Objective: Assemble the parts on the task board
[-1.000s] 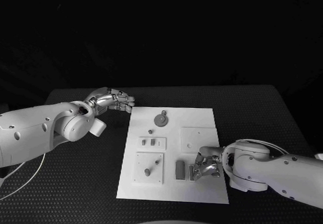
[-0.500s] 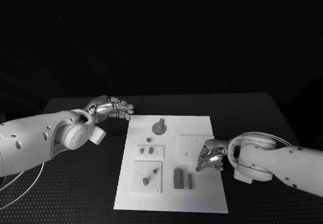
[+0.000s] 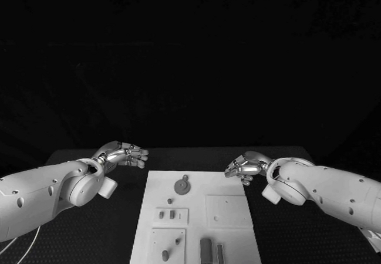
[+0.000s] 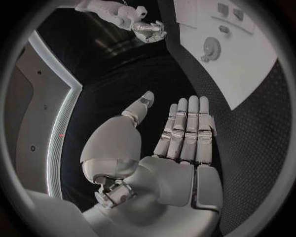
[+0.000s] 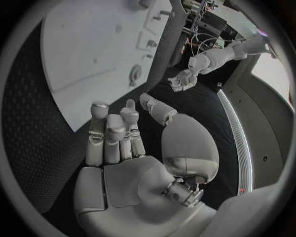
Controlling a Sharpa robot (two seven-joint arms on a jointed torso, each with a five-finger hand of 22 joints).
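Hands (both empty) flanking board

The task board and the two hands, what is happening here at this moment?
Neither hand holds anything. The left hand and the right hand hover over the black table, beside the far corners of the white task board. The small parts lie on the board, untouched.

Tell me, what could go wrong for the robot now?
Both the left hand and the right hand hover off the task board and hold nothing, so assembly may stall. Reaching back in, a hand might knock the round gear-like part or the small parts lying near the front, and they could slide out of place.
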